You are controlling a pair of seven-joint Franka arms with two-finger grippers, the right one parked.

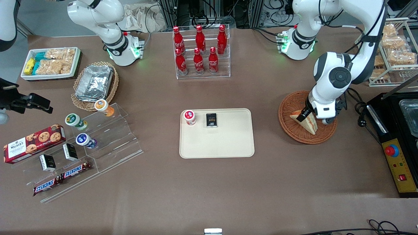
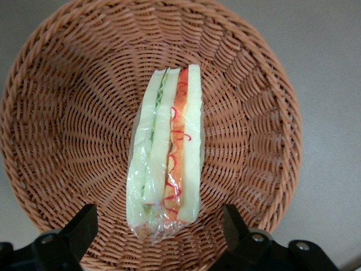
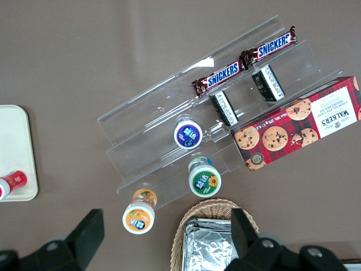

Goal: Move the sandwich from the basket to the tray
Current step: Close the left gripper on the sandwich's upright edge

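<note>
We see gripper [image 2: 161, 231] fingers [image 2: 79, 228] released astride sandwich [image 2: 166, 149], lying lengthwise across basket [image 2: 67, 113], long axis between them.

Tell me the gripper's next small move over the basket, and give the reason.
Probably a short descent, then close. The gripper hangs open above the sandwich, one finger on each side of its end and touching nothing. The sandwich lies in the basket; the tray has bare space for it.

A big brown counter [image 1: 202, 192] fills the room — dark wires [image 1: 209, 13] and metal frames sit above it.
</note>
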